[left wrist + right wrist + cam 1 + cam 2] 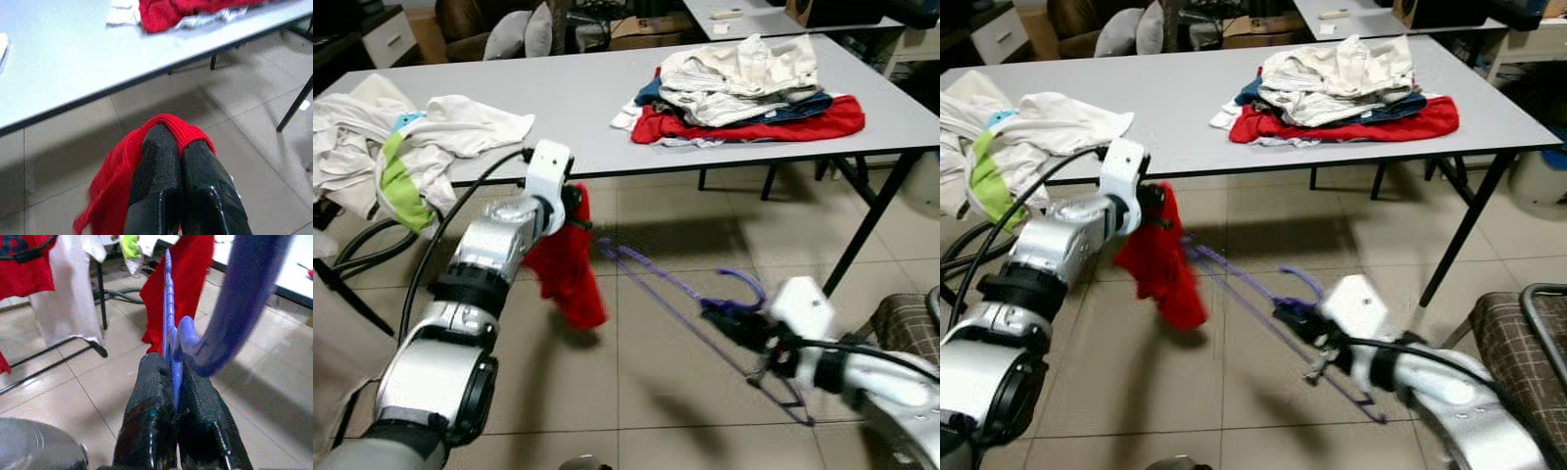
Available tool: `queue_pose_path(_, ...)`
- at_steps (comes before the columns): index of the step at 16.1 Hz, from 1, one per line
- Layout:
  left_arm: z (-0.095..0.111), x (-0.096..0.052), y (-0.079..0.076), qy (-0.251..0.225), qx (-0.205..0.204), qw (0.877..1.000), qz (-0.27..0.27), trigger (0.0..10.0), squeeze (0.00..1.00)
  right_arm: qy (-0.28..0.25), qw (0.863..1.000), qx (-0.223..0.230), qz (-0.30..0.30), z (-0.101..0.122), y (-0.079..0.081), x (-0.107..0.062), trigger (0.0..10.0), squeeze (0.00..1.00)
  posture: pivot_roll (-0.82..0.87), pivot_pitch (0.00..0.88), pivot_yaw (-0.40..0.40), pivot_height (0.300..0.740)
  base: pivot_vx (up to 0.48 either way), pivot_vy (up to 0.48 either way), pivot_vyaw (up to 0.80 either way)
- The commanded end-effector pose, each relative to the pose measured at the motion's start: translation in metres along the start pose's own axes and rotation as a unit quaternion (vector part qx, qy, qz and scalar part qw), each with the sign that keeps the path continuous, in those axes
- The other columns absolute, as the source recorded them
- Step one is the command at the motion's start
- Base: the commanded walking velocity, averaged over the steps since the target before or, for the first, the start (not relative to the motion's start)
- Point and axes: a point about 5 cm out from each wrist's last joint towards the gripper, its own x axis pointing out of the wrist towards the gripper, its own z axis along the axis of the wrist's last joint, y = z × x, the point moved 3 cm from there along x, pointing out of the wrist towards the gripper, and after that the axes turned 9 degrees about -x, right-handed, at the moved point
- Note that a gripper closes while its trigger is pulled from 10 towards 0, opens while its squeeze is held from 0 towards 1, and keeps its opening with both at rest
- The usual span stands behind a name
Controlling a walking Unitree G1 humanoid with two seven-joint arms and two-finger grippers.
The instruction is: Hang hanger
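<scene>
Left eye view, lower right: purple hanger (pixel 705 308) is clamped at the neck by the right gripper (pixel 729 318), hook uppermost, long axis running toward frame centre. Red garment (pixel 570 264) is pinched by the left gripper (pixel 576 208) below the table (pixel 578 98) edge, apparently presented for threading.

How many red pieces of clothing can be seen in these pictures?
2. One red garment hangs from the shut left gripper, in front of the table. One red cloth lies at the bottom of the clothes pile on the table. Others may be hidden inside the piles.
</scene>
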Motion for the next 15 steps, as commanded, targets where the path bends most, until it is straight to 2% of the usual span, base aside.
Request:
queue_pose_path(1,0.016,0.000,-0.002,-0.021,-0.006,1.000,-0.009,0.0,0.00,-0.005,1.000,-0.006,0.003,0.003,0.001,0.006,10.0,0.00,-0.04,0.000,0.154,0.740,0.000,0.000,0.00)
queue_pose_path(3,0.018,0.000,-0.003,-0.030,0.014,0.999,-0.013,0.0,0.00,-0.003,1.000,-0.014,-0.003,0.001,0.002,0.014,10.0,0.00,-0.04,0.000,0.171,0.740,0.000,0.000,0.00)
queue_pose_path(4,0.018,-0.002,-0.001,-0.042,0.015,0.999,-0.014,0.0,0.00,0.001,1.000,-0.015,-0.028,-0.001,-0.001,0.017,10.0,0.00,-0.04,0.000,0.173,0.740,0.000,0.000,0.00)
queue_pose_path(5,0.019,-0.005,0.002,-0.071,0.010,0.997,-0.020,3.6,0.00,0.013,0.997,-0.001,-0.070,-0.007,-0.007,0.019,10.0,0.00,-0.05,0.000,0.181,0.740,0.000,0.000,0.00)
queue_pose_path(6,0.009,-0.010,0.007,-0.076,0.002,0.997,-0.015,10.0,0.00,0.021,0.992,0.038,-0.116,-0.017,-0.012,0.020,10.0,0.00,-0.05,0.000,0.180,0.740,0.000,0.000,0.00)
queue_pose_path(8,-0.032,-0.022,0.024,-0.041,-0.041,0.998,0.038,10.0,0.00,0.068,0.985,0.038,-0.151,-0.040,-0.009,0.023,10.0,0.00,-0.06,0.000,0.161,0.740,0.000,0.000,0.40)
queue_pose_path(9,-0.045,-0.025,0.028,-0.021,-0.049,0.997,0.050,10.0,0.00,0.072,0.983,0.046,-0.163,-0.043,-0.012,0.024,10.0,0.00,-0.06,0.000,0.157,0.740,0.000,0.000,0.80)
queue_pose_path(10,-0.064,-0.033,0.036,-0.011,-0.080,0.994,0.077,10.0,0.00,0.075,0.979,0.050,-0.185,-0.046,-0.022,0.024,10.0,0.00,-0.07,0.000,0.140,0.740,0.000,0.000,0.80)
queue_pose_path(12,-0.080,-0.043,0.037,-0.021,-0.114,0.990,0.078,10.0,0.00,0.071,0.976,0.051,-0.200,-0.046,-0.033,0.024,10.0,0.00,-0.04,0.000,0.104,0.740,0.000,0.000,0.80)
queue_pose_path(13,-0.097,-0.054,0.041,-0.020,-0.052,0.993,0.108,10.0,0.00,0.075,0.970,0.048,-0.226,-0.052,-0.045,0.022,10.0,0.00,-0.04,0.000,0.102,0.740,0.000,0.000,0.80)
queue_pose_path(14,-0.100,-0.056,0.041,-0.019,-0.033,0.993,0.115,10.0,0.00,0.081,0.965,0.043,-0.245,-0.056,-0.050,0.020,10.0,0.00,-0.03,0.000,0.098,0.740,0.000,0.000,0.80)
queue_pose_path(15,-0.104,-0.060,0.040,-0.020,-0.038,0.991,0.123,10.0,0.00,0.084,0.958,0.045,-0.270,-0.062,-0.058,0.017,10.0,0.00,-0.03,0.000,0.095,0.740,0.000,0.000,0.80)
